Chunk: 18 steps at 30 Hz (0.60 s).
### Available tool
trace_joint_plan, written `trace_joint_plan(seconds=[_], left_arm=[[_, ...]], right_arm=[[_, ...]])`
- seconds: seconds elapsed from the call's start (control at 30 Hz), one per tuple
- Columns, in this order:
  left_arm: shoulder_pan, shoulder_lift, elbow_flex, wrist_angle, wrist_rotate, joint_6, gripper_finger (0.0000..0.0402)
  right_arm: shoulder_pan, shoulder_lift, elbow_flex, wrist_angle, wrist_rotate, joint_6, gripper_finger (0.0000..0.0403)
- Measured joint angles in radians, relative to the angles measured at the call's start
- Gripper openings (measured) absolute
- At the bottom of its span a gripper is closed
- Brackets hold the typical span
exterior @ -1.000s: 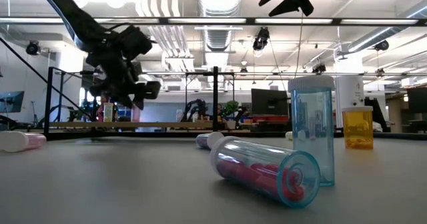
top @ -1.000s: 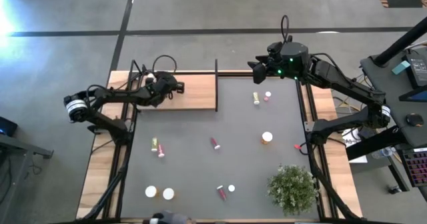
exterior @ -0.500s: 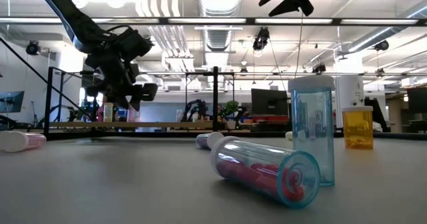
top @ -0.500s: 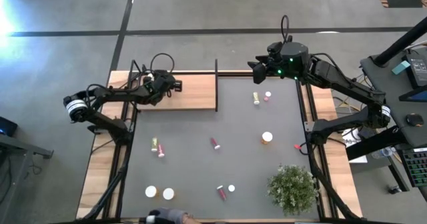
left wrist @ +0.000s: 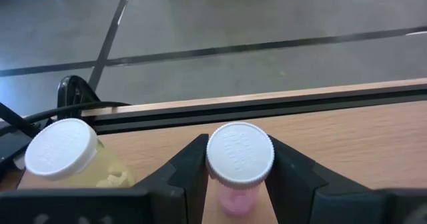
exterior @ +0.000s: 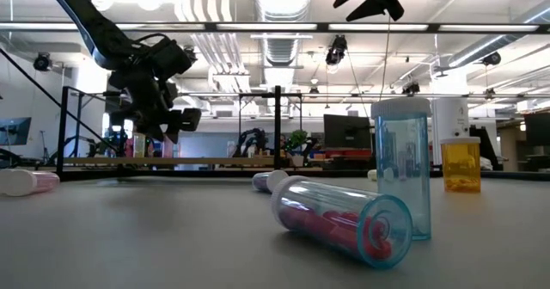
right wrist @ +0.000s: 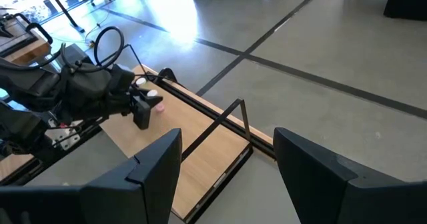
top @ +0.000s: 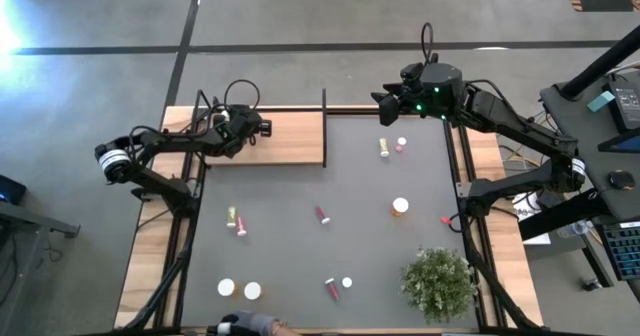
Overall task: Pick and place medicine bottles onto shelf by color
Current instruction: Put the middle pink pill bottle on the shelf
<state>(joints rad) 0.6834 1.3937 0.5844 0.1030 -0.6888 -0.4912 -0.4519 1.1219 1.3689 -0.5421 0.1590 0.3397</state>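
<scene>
Currently left gripper (left wrist: 239,177) clamps pink bottle (left wrist: 239,167) over shelf (top: 292,139), yellow bottle (left wrist: 67,154) beside, right gripper (right wrist: 227,164) spread, empty

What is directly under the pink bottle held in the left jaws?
Under the white-capped pink medicine bottle, held by the left gripper, lies the light-wood shelf board. Whether the bottle's base touches the board is hidden by the jaws.

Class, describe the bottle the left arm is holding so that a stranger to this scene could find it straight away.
Start at the light-wood shelf in the table's far left corner. Over its left end is the left gripper, its fingers shut on a small bottle. That bottle has a pink body and a white cap; the bottle beside it has a pale yellow body.
</scene>
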Motion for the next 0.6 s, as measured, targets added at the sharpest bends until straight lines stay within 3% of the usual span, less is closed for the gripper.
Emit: trace_joint_plan(seconds=[0.23,0.6], left_arm=[[0.004,0.0,0.0,-0.006,0.002,-0.001,0.0118],[0.002,-0.006,0.006,0.013,0.006,0.006,0.0191]], right_arm=[[0.0,0.0,0.0,0.0,0.0,0.0,0.0226],[0.0,0.0,0.0,0.0,0.0,0.0,0.0226]])
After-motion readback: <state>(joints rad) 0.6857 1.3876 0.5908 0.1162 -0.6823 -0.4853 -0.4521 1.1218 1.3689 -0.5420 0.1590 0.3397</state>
